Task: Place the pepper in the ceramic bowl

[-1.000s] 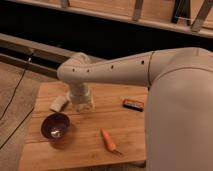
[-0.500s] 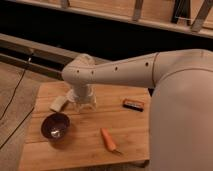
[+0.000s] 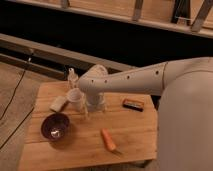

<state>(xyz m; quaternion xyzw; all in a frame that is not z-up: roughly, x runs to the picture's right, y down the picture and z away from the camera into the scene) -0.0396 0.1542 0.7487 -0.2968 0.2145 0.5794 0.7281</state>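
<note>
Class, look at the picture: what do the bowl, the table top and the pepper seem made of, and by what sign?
The ceramic bowl: probably glazed ceramic, dark and glossy, with a bright glint inside. The table: wood, matte pale planks with seams. The pepper: smooth orange skin, real or plastic, cannot tell. The gripper hangs over the table beside a pale cup.

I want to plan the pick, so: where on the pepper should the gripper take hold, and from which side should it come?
Probably grip the pepper at its thicker near half, from straight above, closing across its width. It lies flat on the table and tapers toward the far edge. The gripper hangs behind it, over the table's middle.
</note>
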